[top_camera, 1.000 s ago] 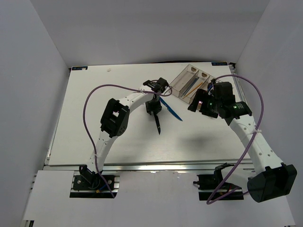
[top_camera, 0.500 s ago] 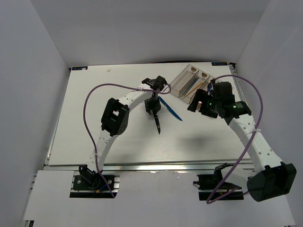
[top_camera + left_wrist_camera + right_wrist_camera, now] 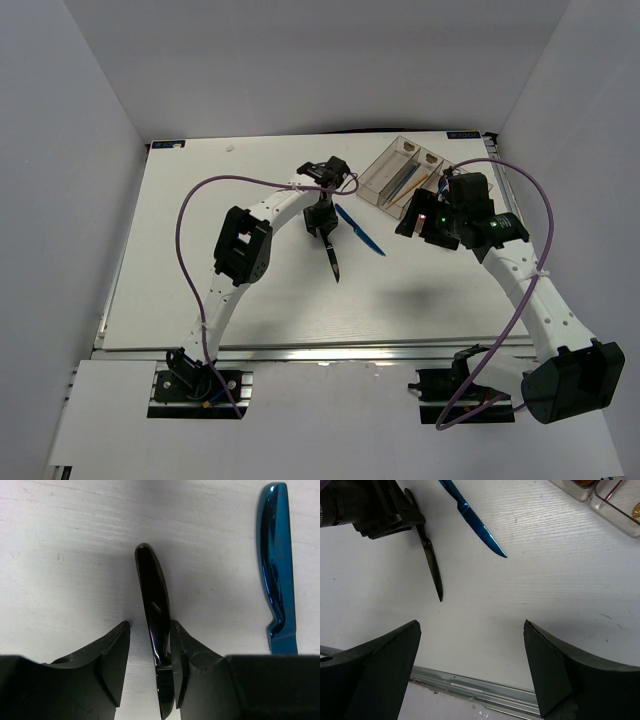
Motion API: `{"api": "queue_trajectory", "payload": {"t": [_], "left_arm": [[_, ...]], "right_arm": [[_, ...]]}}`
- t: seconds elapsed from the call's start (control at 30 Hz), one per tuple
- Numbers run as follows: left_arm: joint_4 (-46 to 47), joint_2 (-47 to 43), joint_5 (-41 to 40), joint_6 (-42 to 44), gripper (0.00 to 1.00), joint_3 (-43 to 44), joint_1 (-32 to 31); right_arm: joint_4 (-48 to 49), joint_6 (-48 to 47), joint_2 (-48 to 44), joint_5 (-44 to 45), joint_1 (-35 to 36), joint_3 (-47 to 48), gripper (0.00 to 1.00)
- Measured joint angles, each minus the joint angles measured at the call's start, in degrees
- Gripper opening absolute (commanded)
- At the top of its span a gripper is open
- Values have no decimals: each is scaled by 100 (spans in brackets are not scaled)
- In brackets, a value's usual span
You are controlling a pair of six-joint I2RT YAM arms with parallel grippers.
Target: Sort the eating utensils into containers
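Within left gripper (image 3: 150, 627), slim glossy black knife (image 3: 155, 605)

A flat white table (image 3: 200, 290) with a faint wood grain fills the middle of the top view. Along the table's near edge runs a silver slotted metal rail (image 3: 310, 352), and in front of that lies a plain white board (image 3: 330, 425). Tall matte white wall panels (image 3: 80, 150) stand at the table's left, right and far sides. A small dark rectangular label (image 3: 166, 144) sits at its far left corner and another like it (image 3: 463, 134) near its far right corner. A tiny pale speck (image 3: 232, 147) lies by the far edge.
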Motion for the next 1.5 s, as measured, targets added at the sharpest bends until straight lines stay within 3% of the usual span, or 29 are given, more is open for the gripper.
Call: {"api": "queue_trajectory", "payload": {"t": [0.2, 0.33, 0.57, 0.97, 1.23, 1.5], "left_arm": [[57, 0, -28, -13, 47, -4, 31], [68, 4, -61, -17, 35, -4, 42], [350, -149, -68, -85, 0, -348, 70], [1045, -592, -214, 254, 0, -1095, -92], [1840, -1191, -151, 448, 0, -2131, -155], [1851, -1263, 79, 492, 0, -2212, -201]], "right_arm": [[0, 0, 7, 0, 11, 0, 88], [0, 2, 7, -7, 24, 0, 88], [0, 2, 7, -28, 37, 0, 87], [195, 2, 7, -433, 37, -72, 87], [1137, 66, 26, -1329, 37, -807, 86], [2387, 568, 205, -1810, 42, -1550, 84]]}}
